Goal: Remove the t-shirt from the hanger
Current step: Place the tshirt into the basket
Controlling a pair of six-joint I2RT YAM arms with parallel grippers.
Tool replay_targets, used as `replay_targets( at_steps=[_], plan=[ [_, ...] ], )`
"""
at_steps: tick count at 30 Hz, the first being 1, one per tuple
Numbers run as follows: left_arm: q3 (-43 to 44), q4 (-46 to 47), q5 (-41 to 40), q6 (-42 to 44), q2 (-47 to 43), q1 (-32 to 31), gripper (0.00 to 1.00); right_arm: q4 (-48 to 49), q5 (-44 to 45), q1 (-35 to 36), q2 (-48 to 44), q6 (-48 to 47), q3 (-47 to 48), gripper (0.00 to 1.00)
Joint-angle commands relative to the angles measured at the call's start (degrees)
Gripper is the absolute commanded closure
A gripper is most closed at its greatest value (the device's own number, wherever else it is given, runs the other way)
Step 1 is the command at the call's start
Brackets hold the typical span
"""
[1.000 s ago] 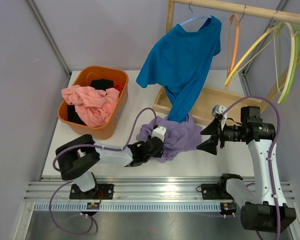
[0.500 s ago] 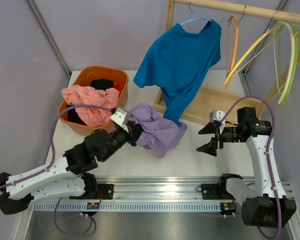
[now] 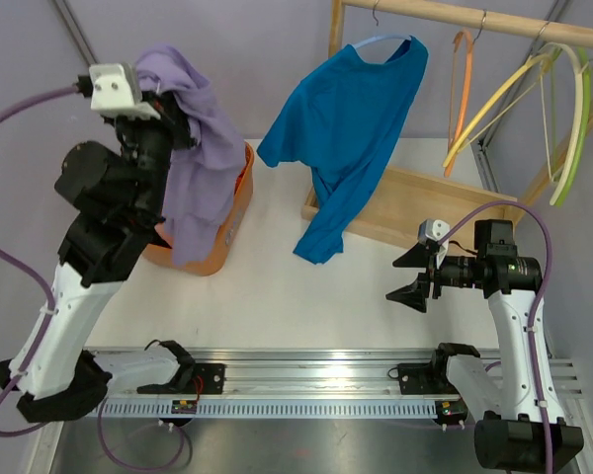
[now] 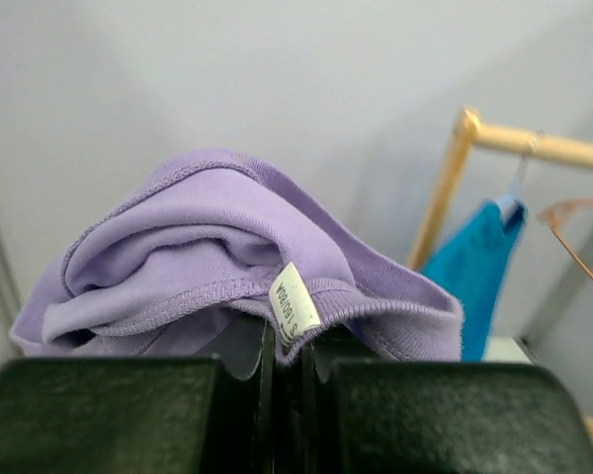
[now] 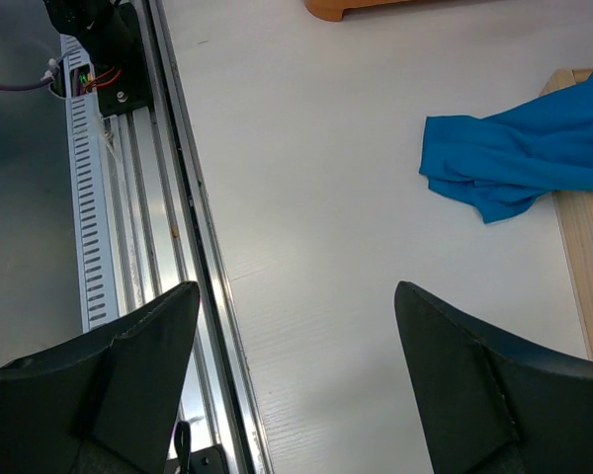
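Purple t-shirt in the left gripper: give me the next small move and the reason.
Probably lower the left gripper toward the orange plastic basket and open it there. Its jaws are shut on the purple fabric t-shirt, held high, with the cloth hanging down across the basket in the top view, so the drop looks close.

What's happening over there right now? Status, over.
Left end effector shut on purple shirt, high over orange basket. Right end effector open, empty. Blue t-shirt on its hanger. Nothing blocking it.
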Motion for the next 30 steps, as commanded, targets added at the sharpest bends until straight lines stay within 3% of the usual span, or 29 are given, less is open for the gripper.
replay_targets(
  at_steps=[1,5,11,16,23,30],
  plan=[
    [10.0,3.4,-1.2,5.4,7.5,5.8,1.00,2.9,0.3,0.2,-0.5,2.6,-0.3,0.13],
    [21.2,3.5,-1.5,3.5,14.5,13.0,1.00,2.9,0.7,0.2,-0.5,2.6,-0.6,0.13],
    [19.0,4.0,3.2,-1.3,19.3,23.5,1.00,2.8,1.1,0.2,-0.5,2.6,-0.7,0.13],
    [1.7,7.8,8.3,-7.6,16.7,29.6,1.00,2.9,2.0,0.2,-0.8,2.6,-0.9,0.13],
    [-19.8,9.5,16.7,-13.1,16.7,33.4,1.00,2.7,2.7,0.2,-0.5,2.6,-0.3,0.13],
    [-33.9,10.7,23.7,-18.2,21.5,35.0,0.99,-1.4,4.3,0.2,-0.5,0.5,2.4,0.13]
  ],
)
